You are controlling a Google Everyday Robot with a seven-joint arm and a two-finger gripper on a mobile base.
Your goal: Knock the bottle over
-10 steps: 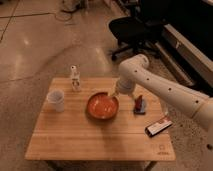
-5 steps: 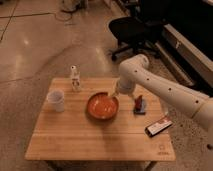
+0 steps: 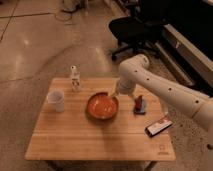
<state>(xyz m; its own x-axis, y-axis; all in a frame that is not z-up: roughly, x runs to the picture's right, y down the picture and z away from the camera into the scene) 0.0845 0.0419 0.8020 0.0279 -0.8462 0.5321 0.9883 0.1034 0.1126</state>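
The slim pale bottle [image 3: 75, 78] with a white cap stands upright near the far left edge of the wooden table [image 3: 75, 135]. My white arm reaches in from the right, and the gripper [image 3: 115, 95] hangs over the far right rim of the orange bowl [image 3: 101, 106], well to the right of the bottle and apart from it.
A white cup [image 3: 56, 100] stands left of the bowl. A small red-and-blue object [image 3: 139, 104] and a flat dark packet [image 3: 158, 126] lie on the right side. A black office chair [image 3: 134, 30] stands behind the table on the shiny floor.
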